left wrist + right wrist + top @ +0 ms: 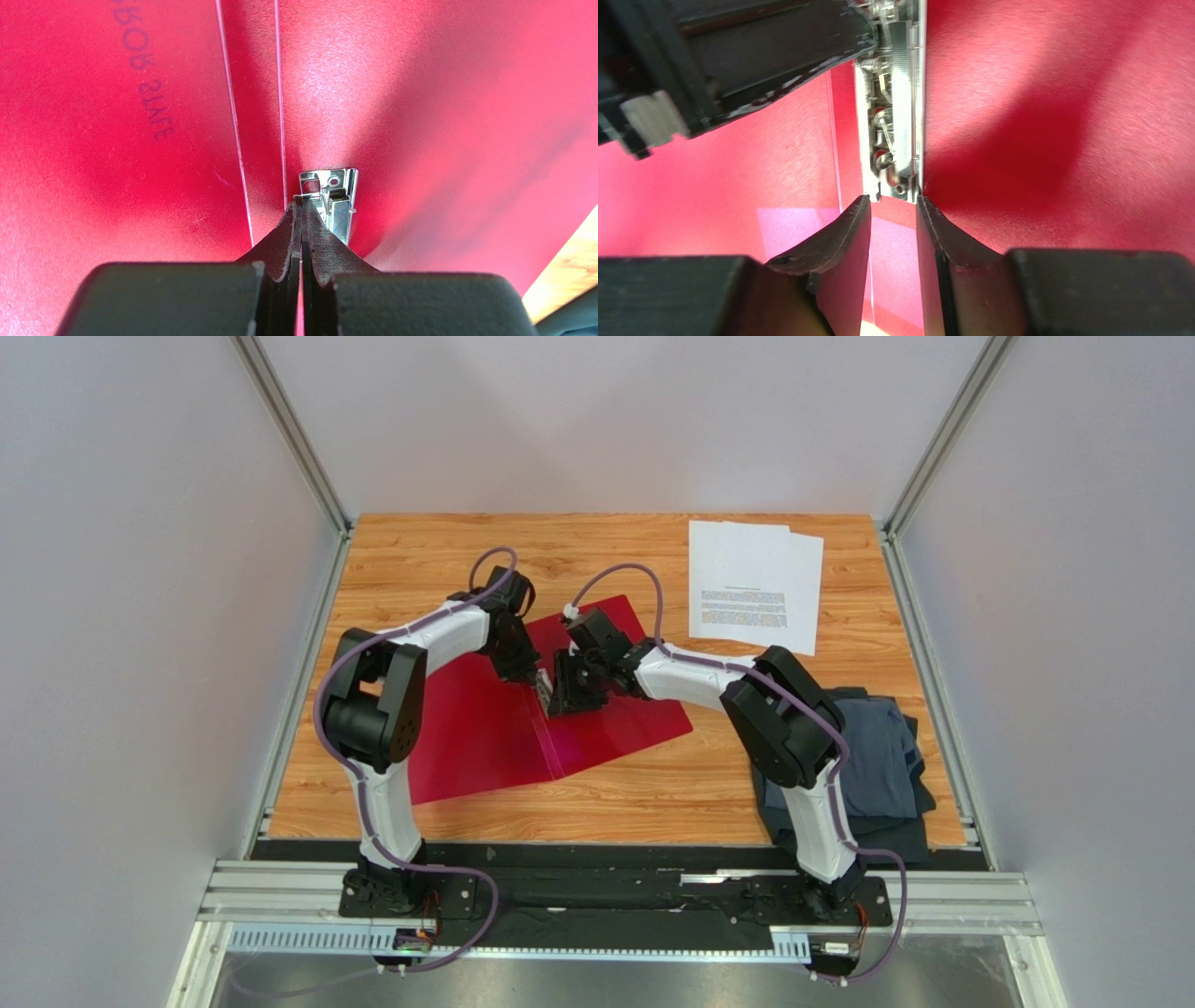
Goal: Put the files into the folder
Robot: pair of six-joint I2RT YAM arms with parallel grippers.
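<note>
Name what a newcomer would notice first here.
The red folder lies open in the middle of the table. Over its spine the left tool, shut, and the right tool, open, meet at the metal clip. The white files sit untouched at the far right, a dark cloth near right.

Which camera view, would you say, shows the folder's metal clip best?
Right wrist view: the shiny metal clip on the glossy red plastic folder appears close-up and lengthwise. Left wrist shows only its end; the top view barely shows it.
</note>
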